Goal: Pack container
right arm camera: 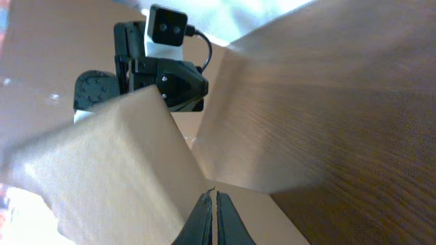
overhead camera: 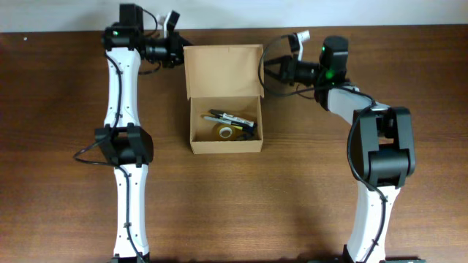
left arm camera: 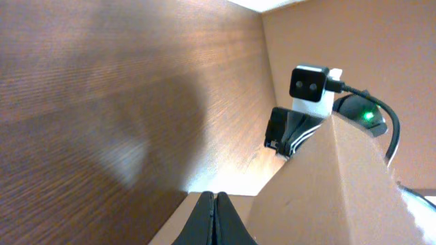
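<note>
Dark brown wood-grain bench point(overhead camera: 256, 204), matte, with a pale wall strip point(overhead camera: 58, 14) along the far edge.

Container point(overhead camera: 225, 144): small rectangular box of plain tan cardboard, at bench centre between the two arms. It is open, with the lid flap point(overhead camera: 223, 69) folded back toward the far edge and showing a smooth, unmarked inner face. Side tab visible at the flap's right edge.

Contents: dark markers point(overhead camera: 232, 117) lying slantwise on the box floor, and a yellowish tape roll point(overhead camera: 224, 131) lying flat just beside them, toward the front wall.

Left tool point(overhead camera: 178, 52): at the flap's far-left corner, black fingers pressed together. In the left wrist view they meet in a thin seam point(left arm camera: 215, 197), with cardboard rising just beyond.

Right tool point(overhead camera: 272, 69): by the flap's right edge, also pressed together. In the right wrist view the tips point(right arm camera: 210, 197) sit at a cardboard fold. Whether either tool touches the flap cannot be told.

Arms: white tubular links with black joints, one on each side of the box. Each wrist view shows the opposite arm's white camera block over the flap, which blocks sight of the box interior.
</note>
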You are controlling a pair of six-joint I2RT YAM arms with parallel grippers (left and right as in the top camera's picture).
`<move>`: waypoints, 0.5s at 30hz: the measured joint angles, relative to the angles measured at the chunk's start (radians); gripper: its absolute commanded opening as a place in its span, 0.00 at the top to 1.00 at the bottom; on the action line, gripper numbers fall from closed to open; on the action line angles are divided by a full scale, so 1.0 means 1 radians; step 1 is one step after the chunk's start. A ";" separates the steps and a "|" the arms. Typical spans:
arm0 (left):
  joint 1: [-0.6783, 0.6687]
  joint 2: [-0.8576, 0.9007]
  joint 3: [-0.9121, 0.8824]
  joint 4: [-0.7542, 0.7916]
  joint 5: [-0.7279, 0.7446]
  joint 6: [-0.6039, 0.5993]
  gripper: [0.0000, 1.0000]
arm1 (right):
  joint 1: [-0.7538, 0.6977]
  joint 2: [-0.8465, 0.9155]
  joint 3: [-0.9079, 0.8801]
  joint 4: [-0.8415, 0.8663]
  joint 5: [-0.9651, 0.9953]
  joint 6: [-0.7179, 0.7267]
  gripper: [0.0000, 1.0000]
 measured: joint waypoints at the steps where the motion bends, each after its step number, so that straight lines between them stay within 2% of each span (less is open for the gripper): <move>1: 0.000 -0.010 0.007 -0.011 -0.007 0.000 0.98 | 0.007 0.000 0.020 0.000 -0.007 0.000 0.96; 15: -0.014 -0.140 0.010 -0.207 -0.183 0.025 0.99 | 0.084 -0.008 0.202 -0.030 -0.040 0.030 0.96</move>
